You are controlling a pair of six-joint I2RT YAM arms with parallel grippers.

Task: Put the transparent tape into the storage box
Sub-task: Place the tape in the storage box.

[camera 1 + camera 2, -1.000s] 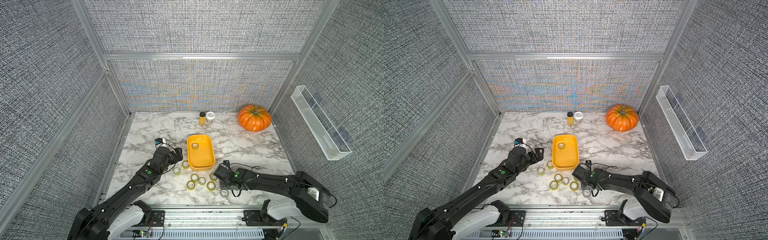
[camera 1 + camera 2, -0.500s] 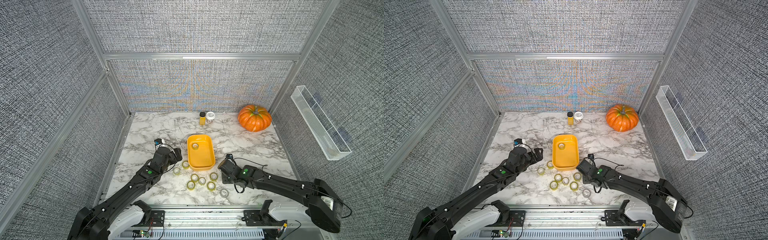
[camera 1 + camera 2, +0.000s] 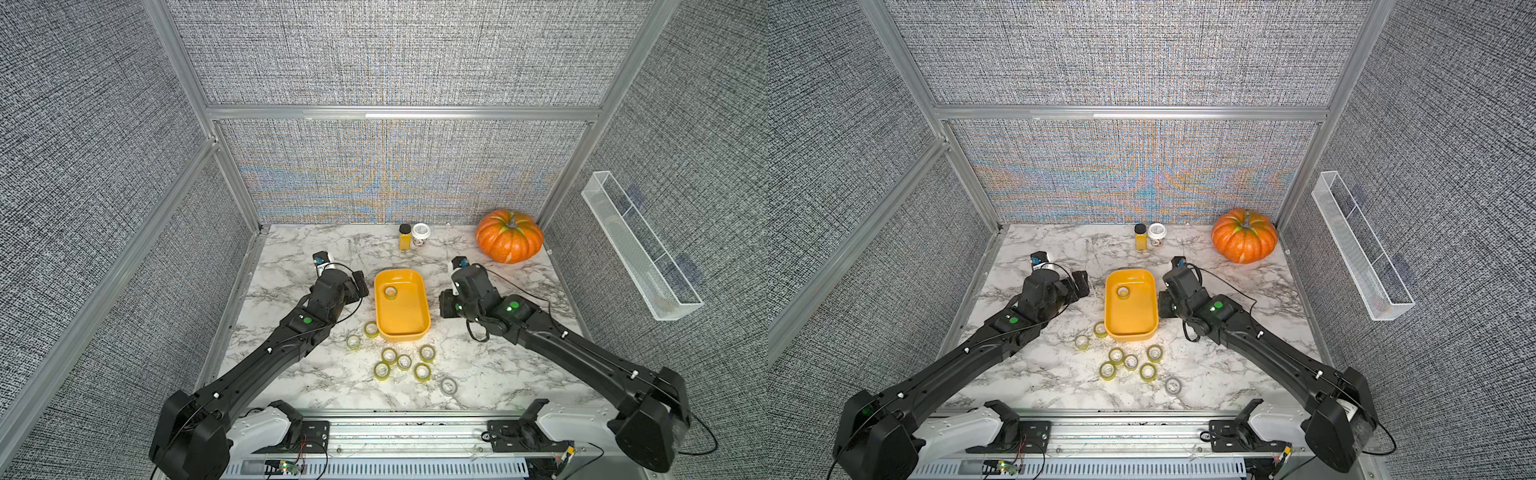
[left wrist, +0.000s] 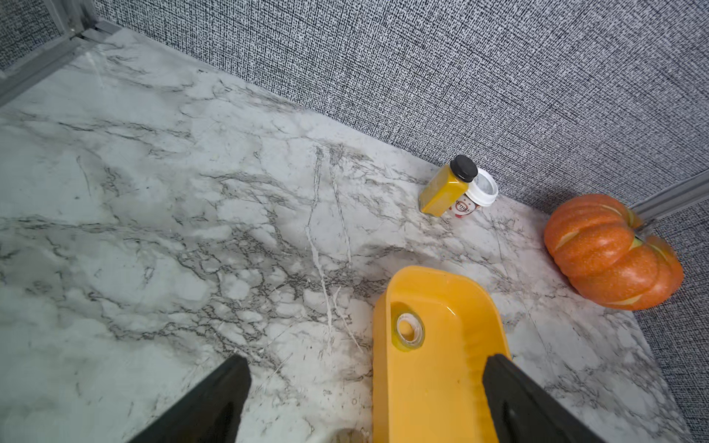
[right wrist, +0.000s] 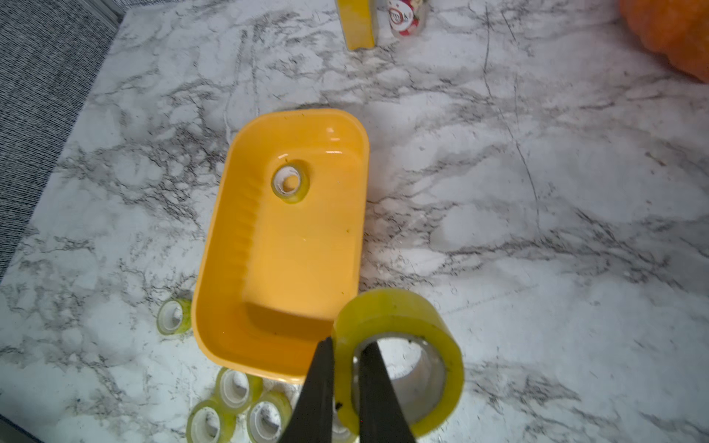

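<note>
Grip: the right gripper (image 5: 348,347) has its jaws nearly closed on the wall of one yellow-green tape roll (image 5: 399,307), with one finger through the core and the other on the outer face.
Held roll, place: it is close beside the right wall of the yellow tub (image 3: 405,311). In both top views the gripper body hides it, so it cannot be told whether it has crossed the rim.
Other arm: the left gripper (image 4: 366,362) has its jaws wide apart with nothing between them, and sits just left of the tub's far end.
Tub contents: one stored roll (image 3: 390,292) lies flat toward the far left corner; the rest of the floor is bare.
Table: seven loose yellow-green rolls (image 3: 389,355) lie flat on the marble table (image 3: 291,257) by the tub's near edge. One of them, the corner roll (image 3: 371,329), is right against the near left corner. A grey roll (image 3: 448,386) lies nearest the robot, a little to the right.
Handling, judged: light, stiff ring on a hard core. The outer face is glossy and probably slippery. The wall pinch through the core looks the sound hold, though the roll may pivot on so narrow a bite. It is not fragile, but dropped on edge it could roll or bounce out.
Next move, judged: carry it left over the rim and let go low over the bare floor.
</note>
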